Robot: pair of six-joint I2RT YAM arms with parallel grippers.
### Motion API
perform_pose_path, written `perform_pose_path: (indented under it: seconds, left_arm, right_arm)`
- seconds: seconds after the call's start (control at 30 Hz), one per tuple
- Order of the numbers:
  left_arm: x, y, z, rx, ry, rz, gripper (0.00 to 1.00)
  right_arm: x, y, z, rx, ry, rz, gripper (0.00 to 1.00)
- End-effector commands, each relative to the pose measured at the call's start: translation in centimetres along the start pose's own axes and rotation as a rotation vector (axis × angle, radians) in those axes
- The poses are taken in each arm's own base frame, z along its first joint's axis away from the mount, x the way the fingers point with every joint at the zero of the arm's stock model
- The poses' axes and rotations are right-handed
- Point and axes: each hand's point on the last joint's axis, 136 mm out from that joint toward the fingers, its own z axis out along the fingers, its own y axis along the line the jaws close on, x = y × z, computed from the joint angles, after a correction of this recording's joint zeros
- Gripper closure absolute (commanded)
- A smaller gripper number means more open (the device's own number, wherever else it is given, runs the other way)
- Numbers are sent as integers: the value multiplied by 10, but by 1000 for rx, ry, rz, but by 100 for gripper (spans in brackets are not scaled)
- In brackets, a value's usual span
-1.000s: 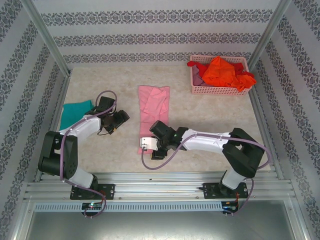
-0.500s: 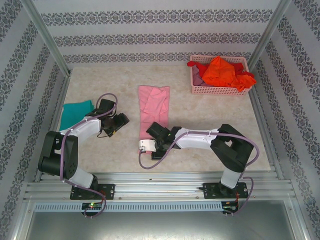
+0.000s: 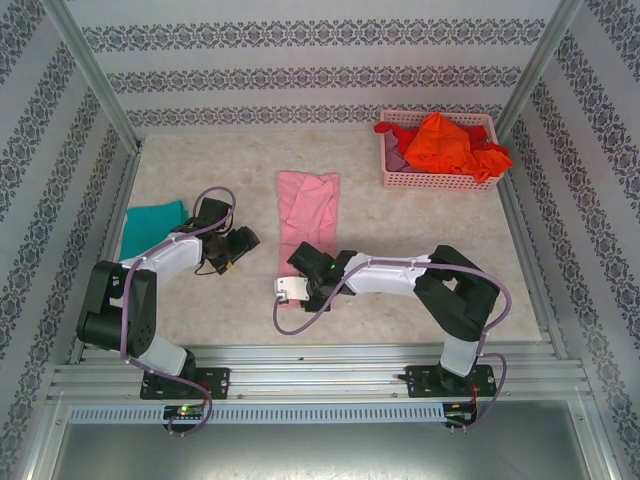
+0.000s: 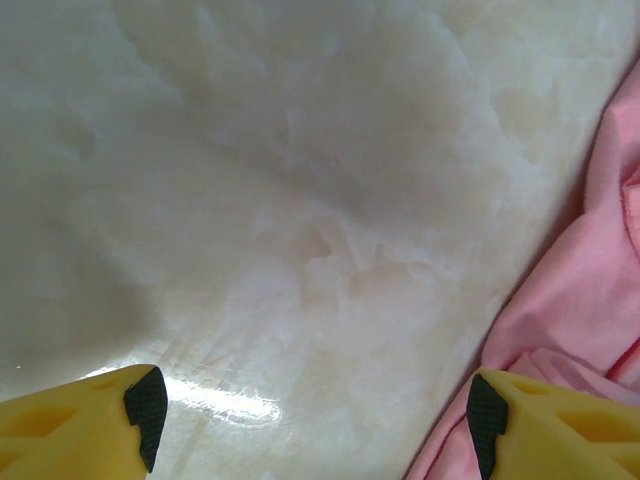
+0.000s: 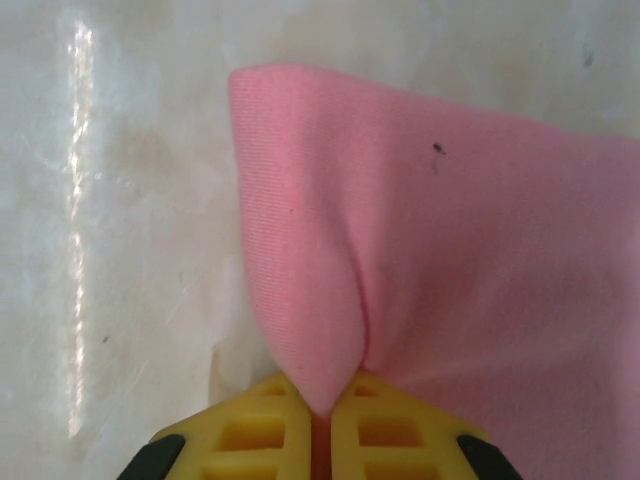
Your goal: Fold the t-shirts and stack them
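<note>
While the right end effector (image 5: pixel 320 395) is clenched on a pinched fold at the near end of the light pink t-shirt (image 5: pixel 450 250), the cloth lies lengthwise on the surface (image 3: pixel 430 240); the left end effector (image 4: pixel 310 425) hangs released near its edge; a teal t-shirt (image 3: pixel 150 222) lies far left; an orange t-shirt (image 3: pixel 440 140) sits in the pink basket (image 3: pixel 400 182).

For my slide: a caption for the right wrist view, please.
Right gripper pinching a fold of the pink t-shirt on the table.
</note>
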Motion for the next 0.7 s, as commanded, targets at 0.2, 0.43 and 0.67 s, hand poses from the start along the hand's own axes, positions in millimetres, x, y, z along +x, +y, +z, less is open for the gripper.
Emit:
perform_pose_path:
  seconds: [0.2,0.43,0.67]
  left_arm:
    - [-6,-50,16,126,-2,56,20]
    - [-27,-97,38,189,-13,95,30]
    - [-49,-116,68,169,-6,102,57]
  right_arm:
    - [5,56,-52,-204,-17,84,100]
    - [8,62,-72,-205,-12,102,100]
    - [1,51,-86,-167,-44,90,100]
